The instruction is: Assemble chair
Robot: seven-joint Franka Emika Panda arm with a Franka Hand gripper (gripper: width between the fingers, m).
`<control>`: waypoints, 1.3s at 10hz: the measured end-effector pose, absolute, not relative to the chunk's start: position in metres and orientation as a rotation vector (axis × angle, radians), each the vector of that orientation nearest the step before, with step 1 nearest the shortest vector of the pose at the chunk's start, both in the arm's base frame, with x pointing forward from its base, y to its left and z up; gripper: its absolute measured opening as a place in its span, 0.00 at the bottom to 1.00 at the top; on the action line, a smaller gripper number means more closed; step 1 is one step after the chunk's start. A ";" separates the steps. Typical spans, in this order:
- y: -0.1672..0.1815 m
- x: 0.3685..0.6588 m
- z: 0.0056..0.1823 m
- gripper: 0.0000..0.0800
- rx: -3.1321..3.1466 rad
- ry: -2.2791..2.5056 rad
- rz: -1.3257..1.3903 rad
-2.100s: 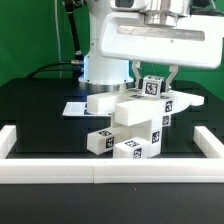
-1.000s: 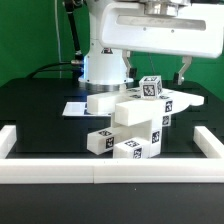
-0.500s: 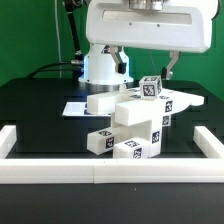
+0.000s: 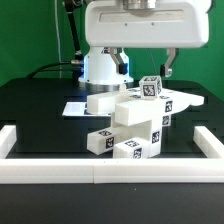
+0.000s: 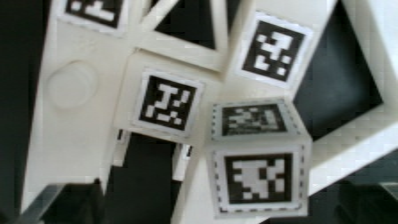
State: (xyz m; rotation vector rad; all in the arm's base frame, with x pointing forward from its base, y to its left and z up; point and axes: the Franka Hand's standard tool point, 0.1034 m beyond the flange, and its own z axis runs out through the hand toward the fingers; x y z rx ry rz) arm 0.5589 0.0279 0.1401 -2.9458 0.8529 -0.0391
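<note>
Surface: black table [image 4: 30,110].
Grip: claw [image 4: 144,66] spread wide, empty.
Parts: chair [image 4: 135,118] piled directly beneath claw; top cube [image 4: 150,88] just under it.
Risk: off-centre descent could knock cube, shifting pile.

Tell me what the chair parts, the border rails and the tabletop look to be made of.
Chair parts: likely rigid plastic, matte white, with crisp blocky edges; their black-and-white tags look like printed paper stickers. Border rails: white, dull, softly rounded, plastic or foam, unclear. Tabletop: black, matte, no glare; possibly cloth or a mat.
</note>
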 end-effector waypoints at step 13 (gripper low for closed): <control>0.038 0.568 0.125 0.81 -2.935 0.817 -0.171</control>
